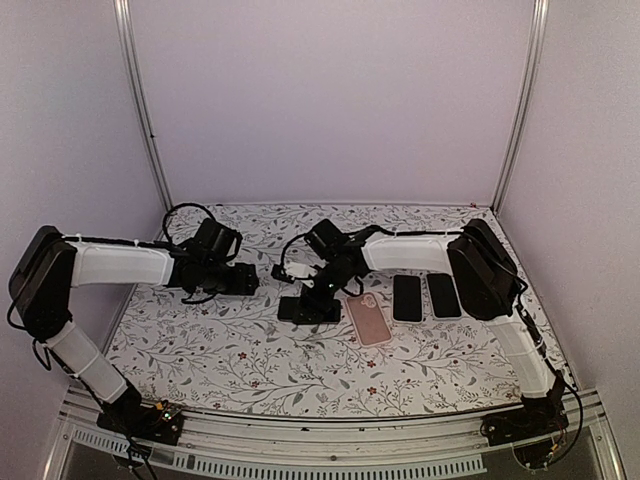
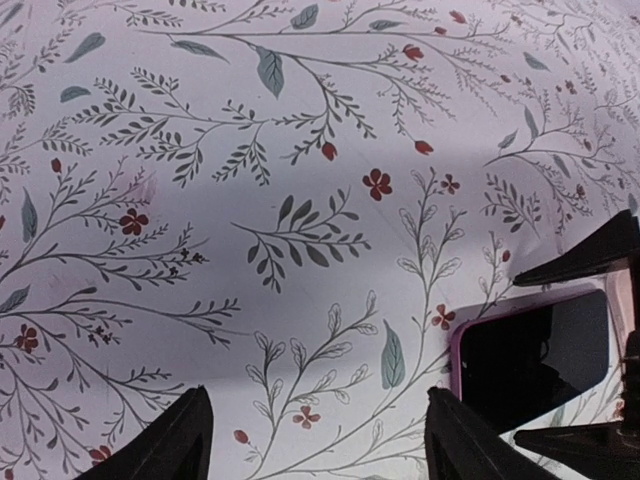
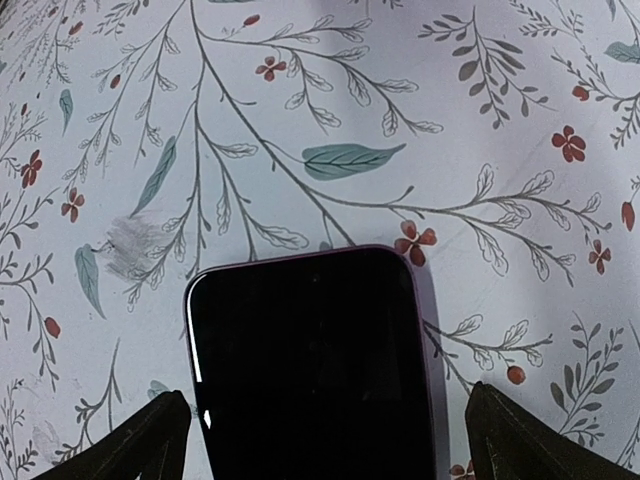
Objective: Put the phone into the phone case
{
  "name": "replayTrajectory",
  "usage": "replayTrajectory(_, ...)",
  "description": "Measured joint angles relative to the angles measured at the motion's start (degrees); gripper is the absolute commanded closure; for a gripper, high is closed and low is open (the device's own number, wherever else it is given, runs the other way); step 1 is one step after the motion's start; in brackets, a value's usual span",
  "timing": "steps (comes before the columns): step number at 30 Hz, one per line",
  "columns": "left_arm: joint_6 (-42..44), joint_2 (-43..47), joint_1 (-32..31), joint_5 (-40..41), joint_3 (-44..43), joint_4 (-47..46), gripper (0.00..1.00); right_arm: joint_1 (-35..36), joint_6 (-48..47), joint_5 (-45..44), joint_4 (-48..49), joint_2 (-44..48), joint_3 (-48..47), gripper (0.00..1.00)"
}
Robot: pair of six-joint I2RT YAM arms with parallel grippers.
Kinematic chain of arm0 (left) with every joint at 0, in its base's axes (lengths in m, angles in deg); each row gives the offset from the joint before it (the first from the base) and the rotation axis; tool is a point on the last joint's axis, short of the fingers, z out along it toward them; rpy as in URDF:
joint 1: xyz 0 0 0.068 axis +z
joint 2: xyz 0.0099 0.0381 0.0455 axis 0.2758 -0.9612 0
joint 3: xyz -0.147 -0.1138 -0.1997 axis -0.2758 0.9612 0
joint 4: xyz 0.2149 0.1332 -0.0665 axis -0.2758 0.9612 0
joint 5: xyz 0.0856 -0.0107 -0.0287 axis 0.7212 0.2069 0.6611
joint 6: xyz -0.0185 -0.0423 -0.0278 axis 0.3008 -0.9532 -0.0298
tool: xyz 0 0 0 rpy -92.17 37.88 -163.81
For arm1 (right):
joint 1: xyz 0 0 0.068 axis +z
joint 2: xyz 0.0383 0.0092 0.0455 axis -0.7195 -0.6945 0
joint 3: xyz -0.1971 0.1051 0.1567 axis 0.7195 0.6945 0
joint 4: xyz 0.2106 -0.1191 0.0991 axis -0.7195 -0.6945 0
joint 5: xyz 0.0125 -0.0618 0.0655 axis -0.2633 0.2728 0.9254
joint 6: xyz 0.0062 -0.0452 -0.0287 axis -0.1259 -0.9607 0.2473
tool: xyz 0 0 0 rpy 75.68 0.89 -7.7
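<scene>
A phone with a black screen and a purple rim (image 3: 310,360) lies flat on the floral table, left of the pink phone case (image 1: 368,318). In the top view the phone (image 1: 303,312) is partly under my right gripper (image 1: 315,297). My right gripper (image 3: 327,395) is open, with one finger on each side of the phone's long edges, not touching it. My left gripper (image 2: 318,400) is open and empty over bare table, just left of the phone (image 2: 530,355). In the top view my left gripper (image 1: 245,280) is low above the table.
Two more black phones (image 1: 407,297) (image 1: 443,295) lie side by side right of the pink case. The right gripper's fingers (image 2: 590,250) show at the right edge of the left wrist view. The enclosure's walls close in the table at the back and sides.
</scene>
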Motion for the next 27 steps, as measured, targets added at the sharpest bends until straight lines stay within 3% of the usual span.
replayTrajectory(4, -0.3, 0.0, 0.0, -0.1, 0.5, 0.3, 0.26, 1.3, -0.9, -3.5, -0.6, 0.0, 0.0, 0.07)
replayTrajectory(12, -0.7, 0.0, 0.0, -0.1, 0.5, 0.3, 0.26, 5.3, 4.4, -13.3, -6.1, 0.6, -1.2, 0.29)
replayTrajectory(19, -0.6, 0.0, 0.0, 0.1, 0.5, 0.4, 0.26, 9.9, 10.8, -17.9, -10.6, 5.5, 4.6, 0.27)
replayTrajectory(27, -0.5, 0.0, 0.0, 0.3, 1.4, 0.5, 0.26, 13.1, 17.8, -17.5, -21.8, 10.2, 9.6, 0.15)
